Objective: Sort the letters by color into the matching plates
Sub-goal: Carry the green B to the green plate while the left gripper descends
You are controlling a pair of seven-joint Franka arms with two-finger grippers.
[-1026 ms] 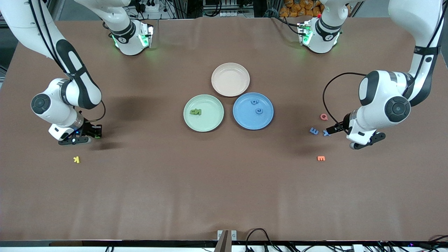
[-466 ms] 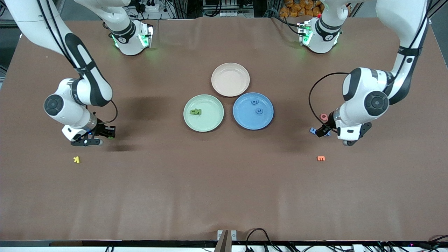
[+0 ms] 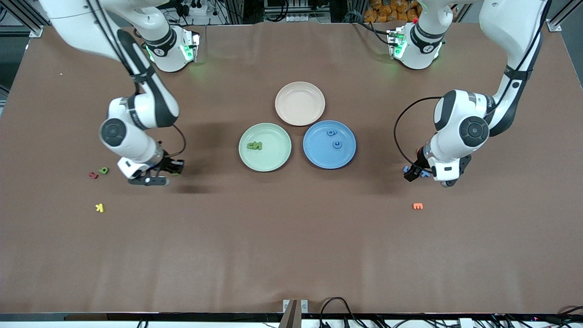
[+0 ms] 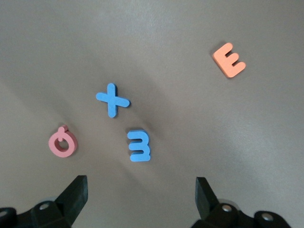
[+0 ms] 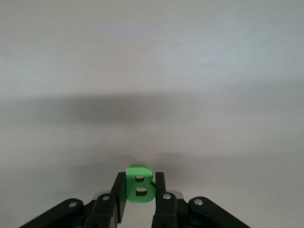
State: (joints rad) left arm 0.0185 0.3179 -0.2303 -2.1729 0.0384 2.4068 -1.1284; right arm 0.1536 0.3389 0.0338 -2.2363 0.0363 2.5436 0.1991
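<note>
Now the right hand (image 5: pixel 138 202) is clamped on a green B (image 5: pixel 138 186), up over bare counter (image 3: pixel 291 246) between the green plate (image 3: pixel 265 147) and the right arm's end. The left hand (image 4: pixel 140 202) has its fingers (image 4: pixel 76 194) spread wide and grips nothing; it hangs over a blue X (image 4: pixel 112 99) and a blue 3 (image 4: pixel 138 146), with a pink letter (image 4: pixel 62 143) beside them and an orange E (image 4: pixel 229 60) nearer the front camera. Two green letters lie in the green plate, two blue letters (image 3: pixel 337 145) in the blue plate (image 3: pixel 329 144). Another green letter (image 3: pixel 104 170) lies by a red one (image 3: pixel 93 175) toward the right arm's end, a yellow K (image 3: pixel 99 207) nearer the camera. A beige plate (image 3: pixel 300 103) sits just beside both plates, farther from the camera.
</note>
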